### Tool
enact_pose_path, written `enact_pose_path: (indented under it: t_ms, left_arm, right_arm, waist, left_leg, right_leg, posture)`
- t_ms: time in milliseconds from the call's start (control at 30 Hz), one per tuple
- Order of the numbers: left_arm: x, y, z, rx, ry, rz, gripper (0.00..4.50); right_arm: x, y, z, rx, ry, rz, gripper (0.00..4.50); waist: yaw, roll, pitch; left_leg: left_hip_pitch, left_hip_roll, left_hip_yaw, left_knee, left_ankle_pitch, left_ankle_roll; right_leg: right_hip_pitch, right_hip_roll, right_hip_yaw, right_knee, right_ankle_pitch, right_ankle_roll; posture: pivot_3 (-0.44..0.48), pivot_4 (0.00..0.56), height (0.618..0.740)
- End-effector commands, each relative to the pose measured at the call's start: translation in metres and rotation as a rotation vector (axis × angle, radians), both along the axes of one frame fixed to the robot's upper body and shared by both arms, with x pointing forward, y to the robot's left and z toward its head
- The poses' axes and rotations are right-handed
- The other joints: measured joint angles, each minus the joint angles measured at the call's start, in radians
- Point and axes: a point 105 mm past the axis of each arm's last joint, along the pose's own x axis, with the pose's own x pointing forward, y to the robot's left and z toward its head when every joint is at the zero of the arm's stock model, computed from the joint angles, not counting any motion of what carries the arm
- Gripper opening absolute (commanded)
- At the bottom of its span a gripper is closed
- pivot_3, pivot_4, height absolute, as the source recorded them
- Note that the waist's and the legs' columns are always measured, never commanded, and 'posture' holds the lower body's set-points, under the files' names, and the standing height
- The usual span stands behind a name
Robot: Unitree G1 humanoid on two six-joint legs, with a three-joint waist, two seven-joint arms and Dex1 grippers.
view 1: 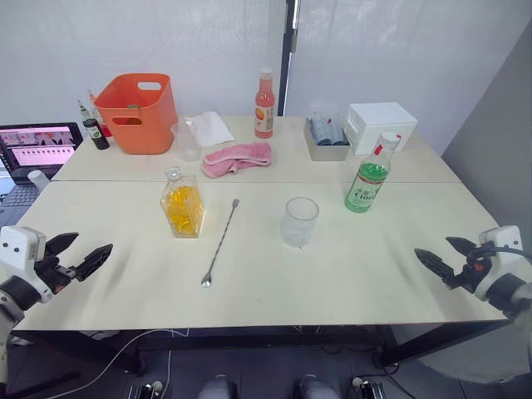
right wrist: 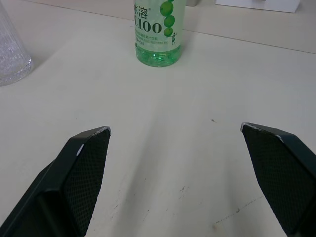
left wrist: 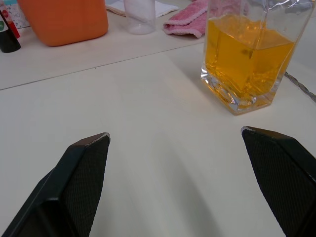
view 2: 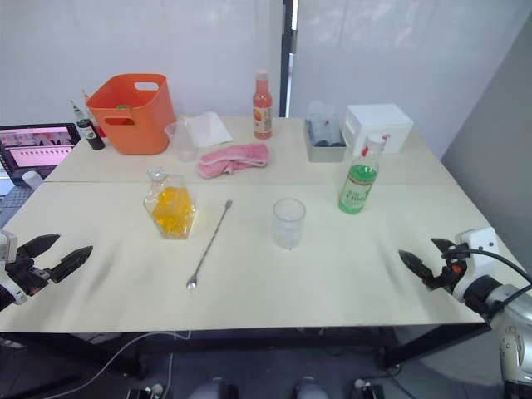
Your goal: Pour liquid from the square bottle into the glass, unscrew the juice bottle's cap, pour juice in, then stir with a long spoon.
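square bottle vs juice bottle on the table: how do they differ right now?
The square bottle is squat and flat-sided; the juice bottle is slimmer, taller and round. The square bottle holds yellow-orange liquid, the juice bottle is green with a label. The square bottle stands near the left gripper, the juice bottle toward the right gripper. Both stand upright and untouched.

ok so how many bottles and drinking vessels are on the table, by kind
square bottle: 1
juice bottle: 1
orange-red bottle: 1
small dark bottles beside the orange bucket: 2
glass: 1
plastic measuring cup: 1
total: 7
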Motion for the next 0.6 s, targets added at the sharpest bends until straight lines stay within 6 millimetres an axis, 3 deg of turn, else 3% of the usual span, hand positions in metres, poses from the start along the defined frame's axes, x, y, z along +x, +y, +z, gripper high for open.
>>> enact_pose_path:
  t_ms: [33, 167, 300, 400, 600]
  left_arm:
    - [-0.003, -0.001, 0.011, 0.029, -0.029, 0.0, 4.5]
    - [-0.015, -0.016, -0.009, -0.103, -0.008, 0.026, 4.5]
    - [-0.02, -0.028, -0.015, -0.173, -0.01, 0.071, 4.5]
    - [-0.019, -0.041, -0.018, -0.217, -0.018, 0.114, 4.5]
    - [-0.005, -0.075, -0.013, -0.264, -0.049, 0.155, 4.5]
  right_arm:
    - [0.002, 0.001, 0.017, -0.01, -0.06, 0.005, 4.48]
    - [0.013, 0.024, 0.032, 0.021, -0.109, 0.096, 4.48]
    - [0.017, 0.051, 0.047, 0.042, -0.126, 0.249, 4.48]
    - [0.015, 0.074, 0.063, 0.066, -0.14, 0.428, 4.48]
    - [0.002, 0.113, 0.077, 0.06, -0.093, 0.719, 4.48]
  waist:
    - [0.0, 0.0, 0.0]
    - [-0.008, 0.001, -0.001]
    - [-0.004, 0.001, 0.0]
    - [0.002, 0.001, -0.001]
    - [0.01, 0.001, -0.001]
  left_leg:
    - [0.0, 0.0, 0.0, 0.0, 0.0, 0.0]
    - [0.0, 0.001, 0.001, 0.0, 0.0, 0.0]
    - [0.0, 0.004, 0.001, 0.0, 0.0, 0.0]
    - [0.001, 0.003, 0.001, 0.0, 0.0, 0.0]
    - [0.001, 0.002, 0.0, 0.001, 0.0, 0.0]
  right_leg:
    - [0.0, 0.0, 0.0, 0.0, 0.0, 0.0]
    - [0.0, -0.001, 0.001, 0.0, 0.0, 0.0]
    - [0.0, 0.002, 0.001, 0.0, 0.0, -0.001]
    - [0.0, 0.001, 0.001, 0.0, 0.0, -0.001]
    - [0.001, 0.001, 0.001, 0.0, 0.001, -0.001]
  posture:
    - [0.0, 0.15, 0.715]
    - [0.0, 0.15, 0.715]
    - [0.0, 0.15, 0.715]
    - [0.0, 0.15, 0.715]
    - [0.0, 0.15, 0.715]
